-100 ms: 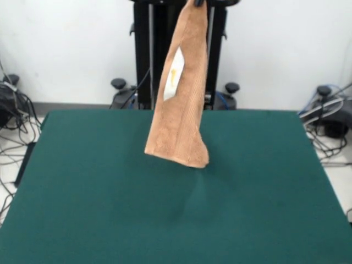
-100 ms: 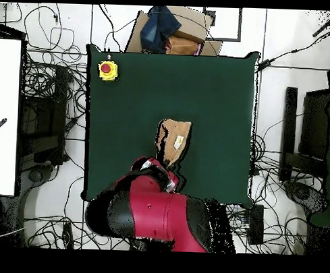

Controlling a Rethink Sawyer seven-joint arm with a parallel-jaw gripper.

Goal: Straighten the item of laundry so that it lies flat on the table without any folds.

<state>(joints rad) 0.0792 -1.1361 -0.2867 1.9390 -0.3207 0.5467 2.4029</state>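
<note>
Peach-orange terry-cloth towel (image 1: 181, 93) hangs in the air from our black gripper (image 1: 199, 3), whose tip shows only at the top edge of the front view, pinched on the cloth's upper end. We see the towel drooping as a long, narrow, folded strip, leaning a little, with a white care label (image 1: 174, 74) showing on its side about halfway up. Its lower hem floats clear of the dark green felt-topped table (image 1: 82, 192), above the middle of the surface, with a faint shadow beneath it. From overhead, our red and black arm (image 2: 155, 212) reaches in over the table's edge nearest our base, and the towel shows just past it, near the table's centre. A yellow box with a red button (image 2: 107, 70) sits at one corner on the far edge. Beyond that far edge lies a brown cardboard box with dark blue cloth (image 2: 168, 31).
</note>
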